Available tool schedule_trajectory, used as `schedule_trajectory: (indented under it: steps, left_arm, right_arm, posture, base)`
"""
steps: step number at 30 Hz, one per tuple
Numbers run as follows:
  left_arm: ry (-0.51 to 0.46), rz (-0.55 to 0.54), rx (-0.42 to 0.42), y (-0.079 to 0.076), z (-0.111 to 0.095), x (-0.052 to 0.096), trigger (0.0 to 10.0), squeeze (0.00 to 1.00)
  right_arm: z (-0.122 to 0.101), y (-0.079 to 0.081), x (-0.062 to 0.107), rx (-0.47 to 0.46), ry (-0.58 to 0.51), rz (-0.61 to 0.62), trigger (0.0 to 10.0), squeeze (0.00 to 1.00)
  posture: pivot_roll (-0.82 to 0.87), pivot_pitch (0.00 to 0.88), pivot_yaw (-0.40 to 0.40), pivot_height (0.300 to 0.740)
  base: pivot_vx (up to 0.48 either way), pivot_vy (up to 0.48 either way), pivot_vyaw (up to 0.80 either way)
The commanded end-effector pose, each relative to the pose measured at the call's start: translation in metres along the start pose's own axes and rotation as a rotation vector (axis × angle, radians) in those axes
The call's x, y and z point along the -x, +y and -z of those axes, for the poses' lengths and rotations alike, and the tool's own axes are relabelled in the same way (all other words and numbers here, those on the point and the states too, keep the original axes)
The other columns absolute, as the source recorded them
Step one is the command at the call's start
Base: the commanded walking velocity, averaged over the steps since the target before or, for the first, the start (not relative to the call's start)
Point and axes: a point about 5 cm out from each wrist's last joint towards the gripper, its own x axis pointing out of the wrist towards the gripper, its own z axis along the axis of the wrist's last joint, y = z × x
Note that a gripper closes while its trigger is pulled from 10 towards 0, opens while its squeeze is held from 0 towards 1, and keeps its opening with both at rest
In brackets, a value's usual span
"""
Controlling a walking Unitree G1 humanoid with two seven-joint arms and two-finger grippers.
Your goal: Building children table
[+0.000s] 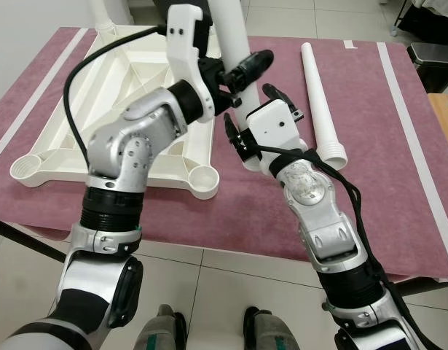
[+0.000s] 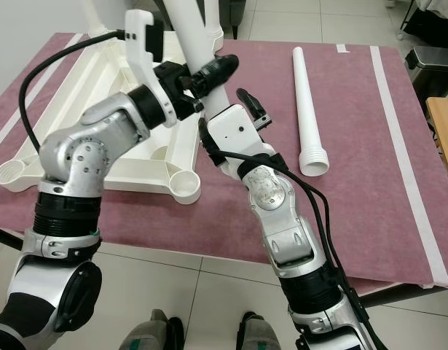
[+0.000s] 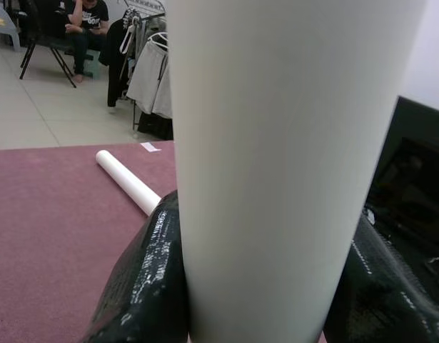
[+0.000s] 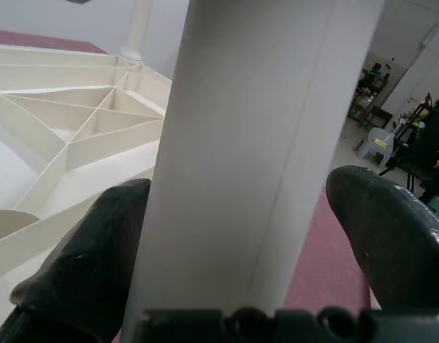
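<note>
— Where is your table leg right now?

— Your white table leg (image 1: 234,44) stands almost upright over the maroon mat (image 1: 369,182), just beside the upturned white tabletop (image 1: 136,95). Your left gripper (image 1: 242,71) is clamped around it, fingers pressed to both sides.

— And your right gripper?

— Your right gripper (image 1: 254,117) sits lower on the same leg; 1 finger (image 4: 83,264) touches it, the other stands slightly off. A 2nd leg (image 1: 320,102) lies flat on the mat, well apart.

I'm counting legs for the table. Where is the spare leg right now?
In the left eye view the spare leg lies flat on the maroon cloth, on the robot's right, apart from the held leg and the upturned tabletop.
</note>
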Motion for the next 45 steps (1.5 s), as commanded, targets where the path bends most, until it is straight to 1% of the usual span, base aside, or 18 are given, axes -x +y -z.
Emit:
schedule_trajectory:
  steps: [1, 7, 10, 11, 12, 14, 16, 19, 25, 27, 28, 30, 39, 40, 41, 42, 43, 45]
  left_arm:
    - [-0.02, -0.031, -0.063, 0.0, -0.004, 0.003, 0.0, 0.0]
    - [-0.035, -0.098, -0.158, 0.001, -0.003, 0.001, 0.0, 0.0]
    - [-0.064, -0.106, -0.28, -0.001, -0.002, 0.001, 0.0, 0.0]
    - [-0.064, -0.106, -0.28, -0.001, -0.002, 0.001, 0.0, 0.0]
    - [-0.065, -0.102, -0.318, -0.002, 0.0, 0.001, 0.0, 0.0]
    - [-0.065, -0.102, -0.318, -0.002, 0.0, 0.001, 0.0, 0.0]
    - [-0.06, -0.095, -0.323, -0.004, 0.004, 0.0, 0.0, 0.0]
    - [-0.064, -0.095, -0.302, -0.004, 0.006, -0.001, 0.0, 0.0]
    - [-0.075, -0.099, -0.26, -0.002, 0.006, 0.0, 0.0, 0.0]
    - [-0.076, -0.103, -0.226, -0.001, 0.006, 0.001, 0.0, 0.0]
    - [-0.076, -0.103, -0.226, -0.001, 0.006, 0.001, 0.0, 0.0]
    - [-0.078, -0.108, -0.207, 0.001, 0.006, 0.002, 0.0, 0.0]
    - [-0.039, -0.125, -0.192, 0.006, 0.013, 0.001, 0.0, 0.0]
    - [-0.026, -0.119, -0.196, 0.005, 0.014, 0.001, 6.2, 0.0]
    - [-0.018, -0.113, -0.199, 0.005, 0.015, 0.001, 10.0, 0.0]
    - [-0.018, -0.113, -0.199, 0.005, 0.015, 0.001, 10.0, 0.0]
    - [-0.004, -0.078, -0.179, 0.004, 0.019, 0.002, 10.0, 1.0]
    - [0.001, -0.047, -0.163, 0.003, 0.021, 0.004, 10.0, 1.0]
  right_arm:
    - [0.003, -0.002, -0.002, 0.019, 0.038, 0.035, 10.0, 0.0]
    - [0.006, -0.004, -0.004, -0.004, 0.099, 0.115, 10.0, 0.0]
    - [0.007, -0.004, -0.007, -0.15, 0.156, 0.151, 10.0, 0.0]
    - [0.007, -0.004, -0.007, -0.15, 0.156, 0.151, 10.0, 0.0]
    - [0.007, -0.006, -0.008, -0.189, 0.169, 0.164, 8.4, 0.0]
    - [0.007, -0.006, -0.008, -0.189, 0.169, 0.164, 8.4, 0.0]
    - [0.005, -0.012, -0.008, -0.214, 0.177, 0.189, 5.1, 0.0]
    - [0.002, -0.013, -0.008, -0.231, 0.178, 0.198, 4.1, 0.0]
    - [-0.002, -0.011, -0.008, -0.273, 0.173, 0.208, 3.8, 0.0]
    - [-0.002, -0.013, -0.009, -0.303, 0.169, 0.228, 1.7, 0.0]
    - [-0.002, -0.013, -0.009, -0.303, 0.169, 0.228, 1.7, 0.0]
    - [-0.003, -0.016, -0.009, -0.316, 0.165, 0.251, 0.0, 0.0]
    - [-0.007, -0.016, -0.009, -0.291, 0.133, 0.235, 0.0, 0.0]
    - [-0.007, -0.016, -0.009, -0.293, 0.132, 0.23, 0.0, 0.0]
    - [-0.008, -0.015, -0.009, -0.295, 0.131, 0.226, 0.0, 0.0]
    - [-0.008, -0.015, -0.009, -0.295, 0.131, 0.226, 0.0, 0.0]
    - [-0.007, -0.016, -0.008, -0.305, 0.129, 0.219, 0.0, 0.0]
    - [-0.007, -0.016, -0.007, -0.313, 0.129, 0.217, 0.0, 0.0]
  posture:
    - [-0.06, 0.13, 0.112, 0.74]
    - [-0.06, 0.131, 0.111, 0.74]
    - [-0.07, 0.133, 0.111, 0.74]
    - [-0.07, 0.133, 0.111, 0.74]
    - [-0.07, 0.137, 0.112, 0.74]
    - [-0.07, 0.137, 0.112, 0.74]
    - [-0.07, 0.139, 0.112, 0.74]
    - [-0.07, 0.141, 0.113, 0.74]
    - [-0.07, 0.143, 0.114, 0.74]
    - [-0.07, 0.143, 0.113, 0.74]
    - [-0.07, 0.143, 0.113, 0.74]
    - [-0.07, 0.143, 0.113, 0.74]
    - [-0.07, 0.145, 0.114, 0.74]
    - [-0.07, 0.147, 0.113, 0.74]
    - [-0.07, 0.147, 0.113, 0.74]
    - [-0.07, 0.147, 0.113, 0.74]
    - [-0.07, 0.149, 0.113, 0.74]
    - [-0.07, 0.149, 0.113, 0.74]
  base:
    - [0.0, 0.0, 0.0]
    - [0.0, 0.0, 0.0]
    - [0.0, 0.0, 0.0]
    - [0.0, 0.0, 0.0]
    - [0.0, 0.0, 0.0]
    - [0.0, 0.0, 0.0]
    - [0.0, 0.0, 0.0]
    - [0.0, 0.0, 0.0]
    - [0.0, 0.0, 0.0]
    - [0.0, 0.0, 0.0]
    - [0.0, 0.0, 0.0]
    - [0.0, 0.0, 0.0]
    - [0.0, 0.0, 0.0]
    - [0.0, 0.0, 0.0]
    - [0.0, 0.0, 0.0]
    - [0.0, 0.0, 0.0]
    - [0.0, 0.0, 0.0]
    - [0.0, 0.0, 0.0]
